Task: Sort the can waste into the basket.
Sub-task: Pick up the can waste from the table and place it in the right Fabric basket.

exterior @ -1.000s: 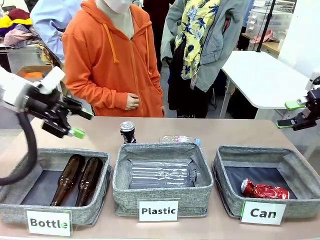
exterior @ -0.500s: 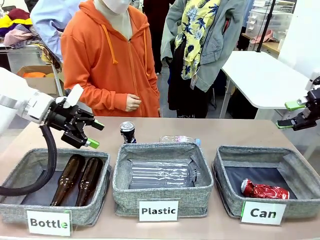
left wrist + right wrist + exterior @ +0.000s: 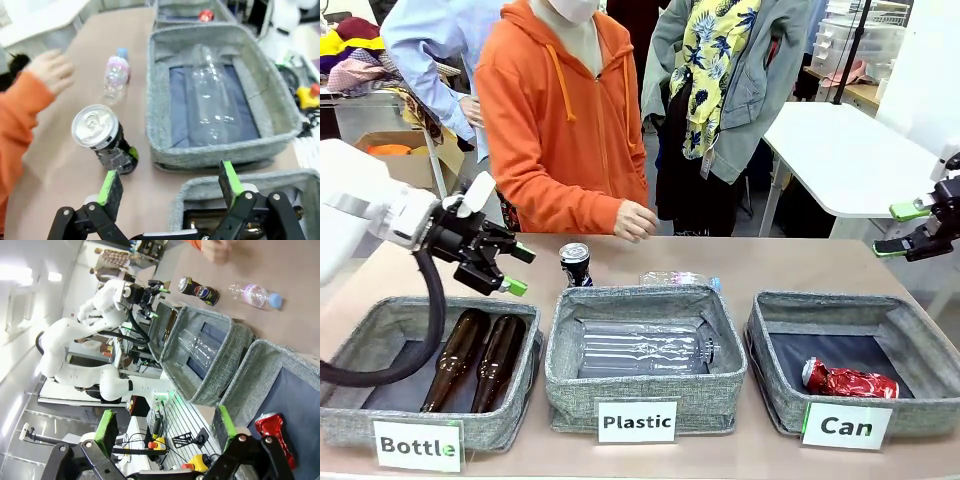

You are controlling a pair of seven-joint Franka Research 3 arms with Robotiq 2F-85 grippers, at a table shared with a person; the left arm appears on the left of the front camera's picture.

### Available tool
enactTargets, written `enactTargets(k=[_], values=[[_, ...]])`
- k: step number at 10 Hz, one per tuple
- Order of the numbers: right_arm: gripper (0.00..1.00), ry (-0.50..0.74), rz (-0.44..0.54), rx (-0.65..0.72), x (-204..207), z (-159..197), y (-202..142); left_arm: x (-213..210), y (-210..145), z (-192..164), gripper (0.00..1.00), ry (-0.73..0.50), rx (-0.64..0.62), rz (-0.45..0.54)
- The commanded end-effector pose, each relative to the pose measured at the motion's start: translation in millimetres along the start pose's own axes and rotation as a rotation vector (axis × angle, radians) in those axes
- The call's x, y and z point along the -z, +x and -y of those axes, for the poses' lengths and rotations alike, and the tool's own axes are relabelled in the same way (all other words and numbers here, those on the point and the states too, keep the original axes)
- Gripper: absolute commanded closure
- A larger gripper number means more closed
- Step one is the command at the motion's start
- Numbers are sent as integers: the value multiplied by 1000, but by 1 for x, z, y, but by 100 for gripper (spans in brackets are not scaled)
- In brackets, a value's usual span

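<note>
Dark can: the dark can [image 3: 575, 264] stands upright on the table at centre frame in the front view, just behind the far wall of the Plastic basket [image 3: 555, 345]. Its long axis is vertical and its silver top faces up. In the left wrist view it sits at lower left [image 3: 102, 137], with the top turned toward the camera.
Red can: the crushed red can [image 3: 850, 380] lies on its side on the dark floor of the Can basket [image 3: 920, 415], at lower right. Its long axis runs left to right across the frame, with the silver end to the left.
Left claw: the left gripper [image 3: 520, 270] hangs in the air at left of centre, above the far right corner of the Bottle basket [image 3: 350, 420]. Its fingers are spread, hold nothing and point toward the dark can.
Right claw: the right gripper [image 3: 900, 229] hangs at the right edge of the frame, above and beyond the Can basket. Its fingers are apart and empty.
Person's hand: the hand [image 3: 635, 220] reaches over the far table edge, behind the dark can and apart from it.
Change: the left gripper has moved rightward and lower toward the dark can over the last second. The hand has come away from the person's waist and out over the table. Both cans and the right gripper are unmoved.
</note>
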State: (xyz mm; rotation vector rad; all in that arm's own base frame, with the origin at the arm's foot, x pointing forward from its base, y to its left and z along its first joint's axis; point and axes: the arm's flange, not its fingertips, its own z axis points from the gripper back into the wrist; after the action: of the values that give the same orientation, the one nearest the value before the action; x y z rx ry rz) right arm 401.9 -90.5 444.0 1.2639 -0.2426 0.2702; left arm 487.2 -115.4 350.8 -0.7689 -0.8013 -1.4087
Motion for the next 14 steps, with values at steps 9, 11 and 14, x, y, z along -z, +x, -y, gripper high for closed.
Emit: enactTargets(k=[9,11,14], values=[[0,3,-12,-18,-5,-1,0,-216,-67,96,0,261,-37,203],[0,3,-12,-18,-5,-1,0,-255,-103,118,0,351,-96,293],[0,3,-12,-18,-5,-1,0,-223,-90,88,0,267,-81,247]])
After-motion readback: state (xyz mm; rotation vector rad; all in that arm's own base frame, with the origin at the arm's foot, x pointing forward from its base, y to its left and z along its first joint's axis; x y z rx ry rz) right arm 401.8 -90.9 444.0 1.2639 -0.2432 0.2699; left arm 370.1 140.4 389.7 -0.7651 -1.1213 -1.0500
